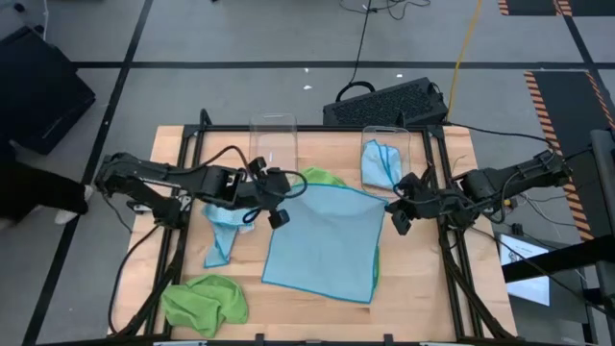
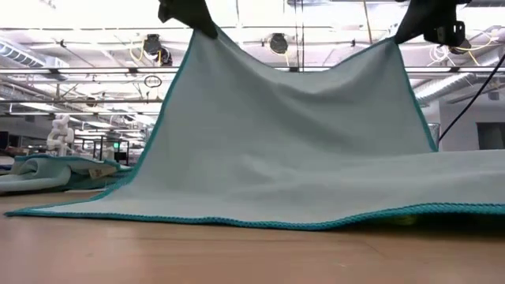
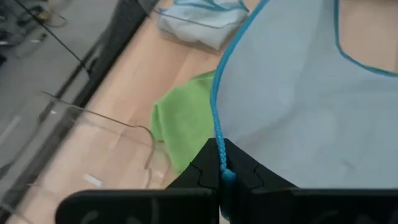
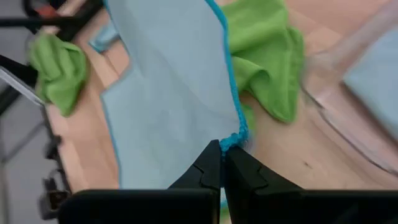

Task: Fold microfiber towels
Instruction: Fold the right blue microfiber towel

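A light blue microfiber towel (image 1: 322,240) with a teal hem slopes up from the table to my two grippers. My left gripper (image 1: 294,188) is shut on its far left corner, and my right gripper (image 1: 389,206) is shut on its far right corner. In the low view the towel (image 2: 292,150) hangs like a tent, its near edge (image 2: 237,222) lying on the wood. A lime green towel (image 1: 324,178) lies partly under its far edge. Another green towel (image 1: 204,300) lies bunched at the near left, and a crumpled blue one (image 1: 223,229) lies under my left arm. My left gripper pinches the towel's far left corner (image 3: 219,163) between its two fingers, right on the teal hem. The fingers slant down from the table's left. The corner is lifted clear and the cloth sags toward the other corner. My right gripper pinches the far right corner (image 4: 234,142) at the teal hem between its two fingers, slanting down from the table's right. The corner is raised off the table. The cloth falls away from it to the near edge resting on the wood.
Two clear plastic bins stand at the far edge: one (image 1: 274,141) shows nothing inside, the other (image 1: 386,159) holds a blue towel. A black box-like case lies beyond the table. Bare wood shows along the near edge.
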